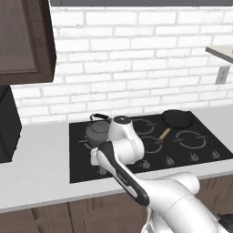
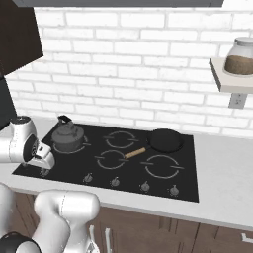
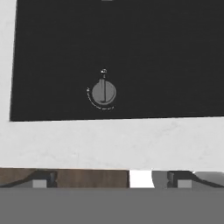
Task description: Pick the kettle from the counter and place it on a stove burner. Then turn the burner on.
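The kettle (image 1: 98,132) stands upright on the black glass cooktop (image 1: 191,157), on the stove burner (image 2: 69,146) at the far left of the panel, its thin arched handle up and its spout toward the brick wall; in the right base view it sits inside the grey ring marking. The cooktop is set into the pale table (image 1: 41,164), which runs along the wall on both sides of it. The frying pan (image 2: 165,140) lies on a rear burner to the right, well apart from the kettle, its wooden handle pointing toward the front of the cooktop. A row of small knobs runs along the front edge of the glass. The pincer (image 3: 111,180) hangs above the front left corner of the cooktop with its fingers (image 3: 40,180) spread wide apart and nothing between them; in the hand view a round grey knob (image 3: 103,92) lies ahead of it, near the glass edge, apart from the fingertips. A jar (image 2: 241,57) of brown contents rests on a shelf (image 2: 228,81) at the upper right.
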Available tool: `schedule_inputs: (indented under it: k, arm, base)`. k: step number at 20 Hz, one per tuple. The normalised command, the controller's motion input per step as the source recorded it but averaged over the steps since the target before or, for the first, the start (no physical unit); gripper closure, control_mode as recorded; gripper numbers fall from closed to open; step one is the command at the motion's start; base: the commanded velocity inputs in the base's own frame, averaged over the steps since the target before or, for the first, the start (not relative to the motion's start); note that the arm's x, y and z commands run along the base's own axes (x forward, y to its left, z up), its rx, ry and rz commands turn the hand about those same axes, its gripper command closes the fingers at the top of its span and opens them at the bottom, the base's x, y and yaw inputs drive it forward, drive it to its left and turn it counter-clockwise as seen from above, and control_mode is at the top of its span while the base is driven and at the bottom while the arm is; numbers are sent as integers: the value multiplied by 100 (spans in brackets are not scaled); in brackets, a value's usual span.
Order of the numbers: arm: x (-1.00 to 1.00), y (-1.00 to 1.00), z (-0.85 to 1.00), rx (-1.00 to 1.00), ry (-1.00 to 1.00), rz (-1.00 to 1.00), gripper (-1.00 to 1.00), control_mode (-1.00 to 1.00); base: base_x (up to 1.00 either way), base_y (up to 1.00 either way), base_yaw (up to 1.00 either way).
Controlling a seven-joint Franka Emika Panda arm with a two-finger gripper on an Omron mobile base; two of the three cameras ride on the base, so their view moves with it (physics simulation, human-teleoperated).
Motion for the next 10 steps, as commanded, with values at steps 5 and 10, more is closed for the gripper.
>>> schedule_inputs:
  k: [5, 10]
  arm:
    - [46, 4, -47, -7, 0, 0, -100, -100]
    - [37, 3, -39, -2, 0, 0, -100, -100]
  base:
    - [0, 0, 0]
    - [0, 0, 0]
